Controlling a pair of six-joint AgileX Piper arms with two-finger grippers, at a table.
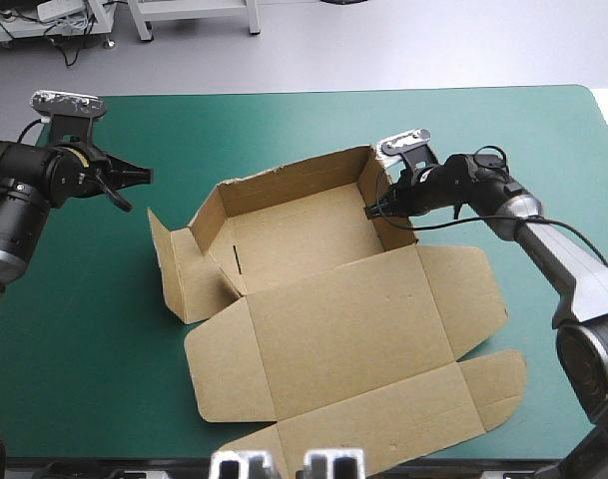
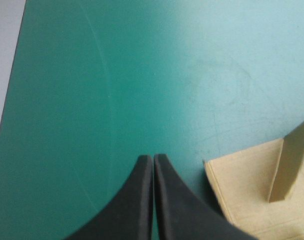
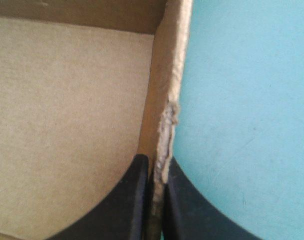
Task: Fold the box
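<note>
The brown box [image 1: 323,299] lies in the middle of the teal-green table as an open tray, its far and right walls raised and its lid flat toward the near edge. My right gripper [image 1: 375,211] is shut on the box's right wall; in the right wrist view the wall's worn top edge [image 3: 167,125] runs between my black fingers [image 3: 134,200], one inside the tray, one outside. My left gripper [image 1: 144,177] hovers left of the box, shut on nothing. The left wrist view has its fingers [image 2: 152,165] met in one point over bare cover, a box flap [image 2: 251,190] beside them.
The box's left side flap [image 1: 179,264] leans outward, only partly raised. The lid's flaps [image 1: 483,389] reach close to the table's near edge. Bare teal-green cover [image 1: 84,329] lies left of the box and along the far edge.
</note>
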